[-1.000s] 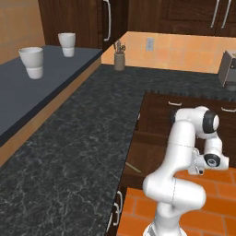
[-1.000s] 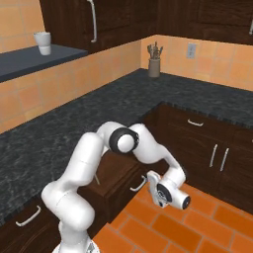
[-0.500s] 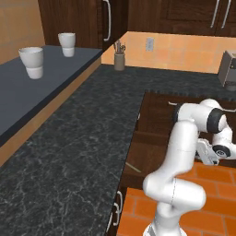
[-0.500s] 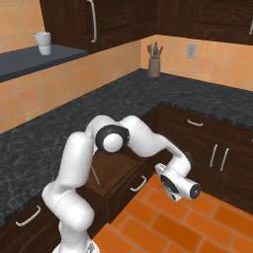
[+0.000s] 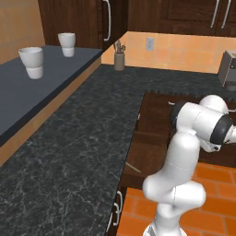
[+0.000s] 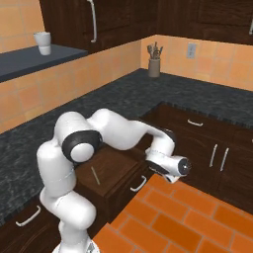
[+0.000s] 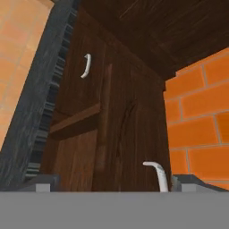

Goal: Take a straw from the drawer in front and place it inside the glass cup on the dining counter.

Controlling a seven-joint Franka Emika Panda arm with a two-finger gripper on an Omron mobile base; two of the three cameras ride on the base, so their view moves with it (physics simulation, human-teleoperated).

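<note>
Gripper (image 7: pixel 109 181) widened, backed off handle (image 7: pixel 157 173); empty; straw (image 6: pixel 95 175) in drawer (image 6: pixel 116 167) behind.

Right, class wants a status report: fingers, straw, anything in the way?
Fingers open, holding nothing, just off the drawer's handle. Drawer pulled out; straw lies loose inside. Nothing over the straw.

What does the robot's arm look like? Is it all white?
Mostly white. The arm is made of smooth, rounded, glossy white tubes joined by dark bands and black round caps, like the cap on the big joint. The gripper has two small grey finger tips. No cables show.
</note>
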